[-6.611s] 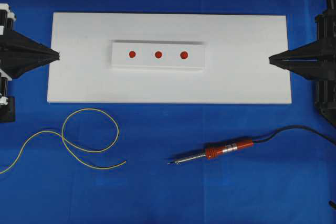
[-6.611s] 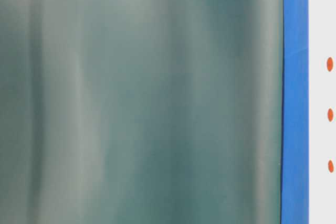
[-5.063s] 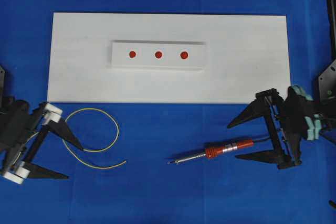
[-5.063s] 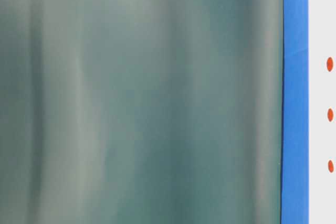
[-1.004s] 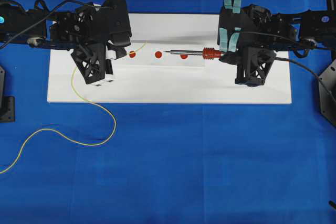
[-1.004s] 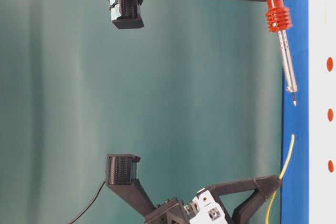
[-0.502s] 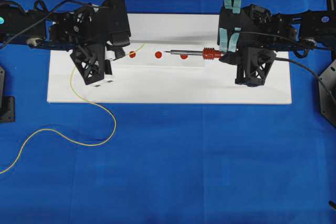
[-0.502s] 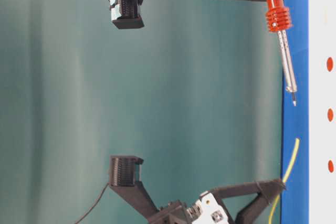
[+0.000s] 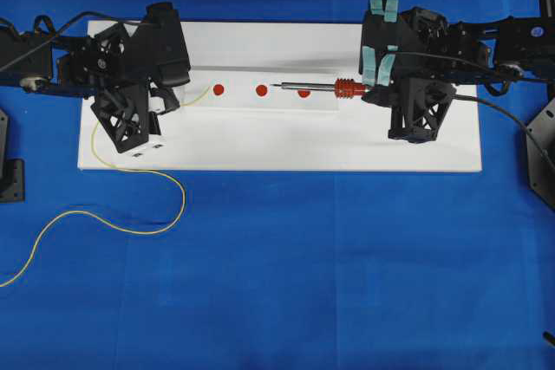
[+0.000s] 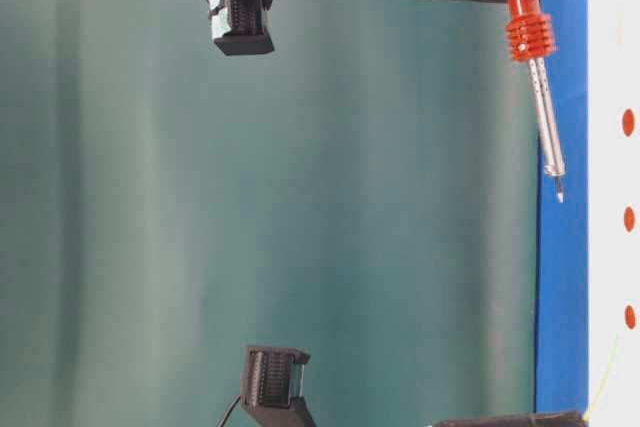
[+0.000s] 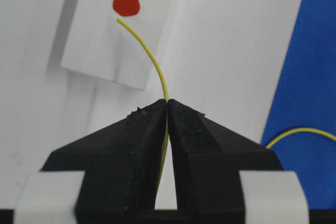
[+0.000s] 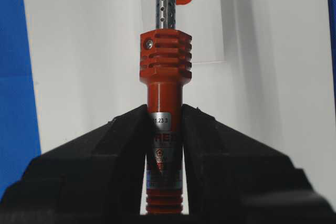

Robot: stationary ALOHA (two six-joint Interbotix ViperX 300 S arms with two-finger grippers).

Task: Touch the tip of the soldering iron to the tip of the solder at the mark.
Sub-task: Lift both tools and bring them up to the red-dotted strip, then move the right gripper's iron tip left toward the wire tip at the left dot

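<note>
The thin yellow solder wire (image 11: 157,72) is light and limp: it bows under its own weight beyond the grip, so the free end wanders with any small motion. The left tool (image 11: 167,103) is pinched fully together on it, a short way back from the bare end, which is about the right place; a hold further back would leave too much floppy length. That end lies just short of the nearest red dot (image 11: 126,3) on the small raised white block (image 9: 260,91), the landmark here. Behind the tool the wire trails off the white board (image 9: 277,140) in a loose loop over the blue counter (image 9: 286,283)

Across the block, the slim soldering iron with its silver shaft and ribbed red-orange handle (image 12: 164,93) is rigid and heavier at the handle. The right tool (image 12: 164,109) is clamped on the handle below the ribs, a firm, non-slip spot. Its dark tip (image 9: 274,86) hangs over the block between the middle and far dots, well apart from the solder's end
</note>
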